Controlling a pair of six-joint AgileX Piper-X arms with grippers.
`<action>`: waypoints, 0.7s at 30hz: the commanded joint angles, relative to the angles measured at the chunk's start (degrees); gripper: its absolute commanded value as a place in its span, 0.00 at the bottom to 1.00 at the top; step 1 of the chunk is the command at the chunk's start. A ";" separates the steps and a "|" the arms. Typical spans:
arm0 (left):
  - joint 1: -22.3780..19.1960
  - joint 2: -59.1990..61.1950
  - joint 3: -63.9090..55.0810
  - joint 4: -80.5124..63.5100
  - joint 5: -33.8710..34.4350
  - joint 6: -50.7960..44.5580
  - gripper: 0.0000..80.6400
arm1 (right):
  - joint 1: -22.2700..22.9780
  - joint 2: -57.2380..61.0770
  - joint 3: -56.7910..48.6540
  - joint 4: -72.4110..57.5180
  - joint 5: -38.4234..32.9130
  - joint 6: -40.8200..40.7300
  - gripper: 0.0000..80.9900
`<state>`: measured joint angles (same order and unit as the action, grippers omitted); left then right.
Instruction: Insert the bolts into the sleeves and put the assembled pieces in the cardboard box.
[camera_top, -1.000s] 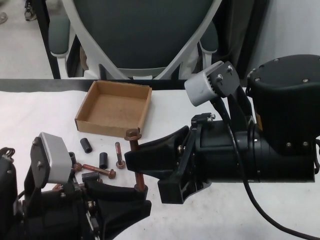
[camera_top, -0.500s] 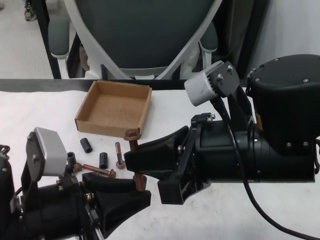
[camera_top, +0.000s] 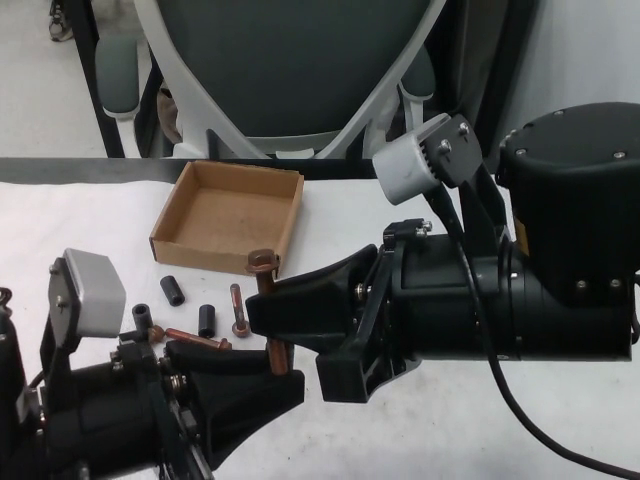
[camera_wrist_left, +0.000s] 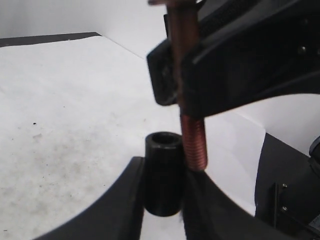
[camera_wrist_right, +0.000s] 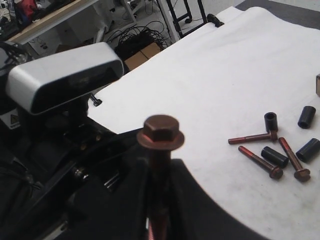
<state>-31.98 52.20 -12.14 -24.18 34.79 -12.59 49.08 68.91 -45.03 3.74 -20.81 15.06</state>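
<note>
Copper bolt (camera_wrist_left: 193, 142) stays clamped in right fingers (camera_top: 300, 305), sleeve (camera_wrist_left: 163, 172) in left fingers (camera_wrist_left: 120, 200); left arm (camera_top: 100, 420) has slid leftward.

We are seeing two black arms (camera_top: 570, 260), each carrying a grey camera (camera_top: 408, 172). A black cable (camera_top: 503, 395) is hanging from one.

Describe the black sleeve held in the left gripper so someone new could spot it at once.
On the white bench, at its near edge, find the left gripper. Between its fingers stands a short black tube, open end up. Unlike the loose black sleeves near the cardboard box, it is clamped upright, a copper-coloured bolt hanging beside it.
</note>
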 joint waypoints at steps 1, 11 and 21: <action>0.02 -0.25 -0.42 -0.45 1.28 2.22 0.01 | 0.00 -0.25 -0.15 0.32 0.28 -0.48 0.00; 0.02 -0.25 -0.42 6.32 1.28 11.82 0.01 | 0.00 -0.25 -0.92 0.21 0.25 -1.39 0.00; 0.02 -0.25 -0.42 4.17 1.28 11.38 0.01 | 0.00 -0.25 -0.92 0.51 0.25 -1.79 0.00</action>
<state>-31.98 52.20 -12.14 -18.44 35.71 -1.28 49.08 68.91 -45.18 4.30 -20.69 13.99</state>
